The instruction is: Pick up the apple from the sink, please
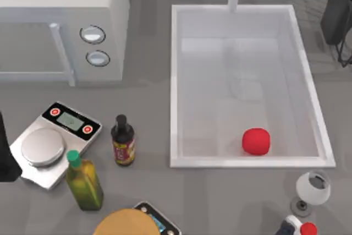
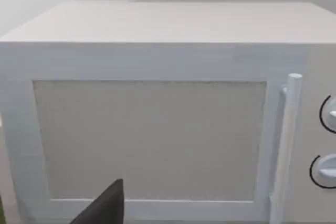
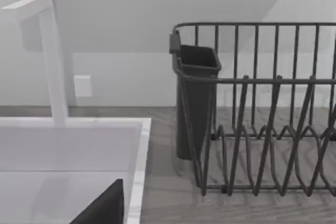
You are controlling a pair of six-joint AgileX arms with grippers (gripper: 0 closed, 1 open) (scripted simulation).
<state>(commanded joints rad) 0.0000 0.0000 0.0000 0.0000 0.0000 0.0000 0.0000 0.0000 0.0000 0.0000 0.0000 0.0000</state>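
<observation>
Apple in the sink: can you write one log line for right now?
apple: on sink floor, near front rim | touched: no | arms: both parked, left at table's left edge, right at far right | step: reach not begun

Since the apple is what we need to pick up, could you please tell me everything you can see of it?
The apple is a plain bright red, roundish and slightly blocky, with a smooth matte look and no stem or leaf visible. It rests on the pale grey floor of the white sink, in the part nearest the top view's bottom edge, right of the middle. It sits close to that near wall, though whether it touches it cannot be told. Nothing else lies against it, and no gripper is near it.
</observation>
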